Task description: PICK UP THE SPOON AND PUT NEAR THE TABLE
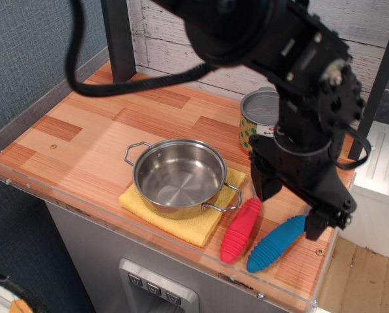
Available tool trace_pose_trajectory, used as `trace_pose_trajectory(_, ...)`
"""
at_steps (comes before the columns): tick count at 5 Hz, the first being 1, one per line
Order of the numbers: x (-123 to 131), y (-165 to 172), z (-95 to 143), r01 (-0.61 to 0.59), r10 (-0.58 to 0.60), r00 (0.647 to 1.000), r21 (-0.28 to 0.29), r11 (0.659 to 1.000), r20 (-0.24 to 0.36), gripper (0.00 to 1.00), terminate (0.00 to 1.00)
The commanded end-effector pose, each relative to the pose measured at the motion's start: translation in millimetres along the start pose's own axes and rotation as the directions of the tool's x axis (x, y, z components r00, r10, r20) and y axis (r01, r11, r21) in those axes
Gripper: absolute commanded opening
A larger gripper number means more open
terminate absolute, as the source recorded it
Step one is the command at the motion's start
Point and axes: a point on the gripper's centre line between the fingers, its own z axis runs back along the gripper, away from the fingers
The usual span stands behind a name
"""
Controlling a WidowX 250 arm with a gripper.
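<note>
Your black gripper (288,205) hangs with fingers spread, holding nothing, over the head end of the fork with the thick ribbed blue plastic handle (274,243) at lower right of the orange-brown wood-plank table (83,137). Its handle runs lower-left to upper-right, beside the red-handled utensil (240,229).

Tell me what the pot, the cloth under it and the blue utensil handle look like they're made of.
Pot: polished steel, by its mirror-like reflections. Yellow cloth: soft, matte, probably sponge or microfibre. Blue handle: ribbed, slightly glossy plastic or rubber; the gripper hides its head.
</note>
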Motion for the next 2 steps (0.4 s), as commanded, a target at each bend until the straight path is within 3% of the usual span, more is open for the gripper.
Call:
trace_pose_trajectory(1,-2.0,-1.1,-1.4,0.027,-0.027,1.0,0.004,1.0,0.011,1.0,0.0)
trace_pose_trajectory(2,0.6,-4.9,-10.6,0.045,-0.045,0.999,-0.002,0.999,0.008,1.0,0.0)
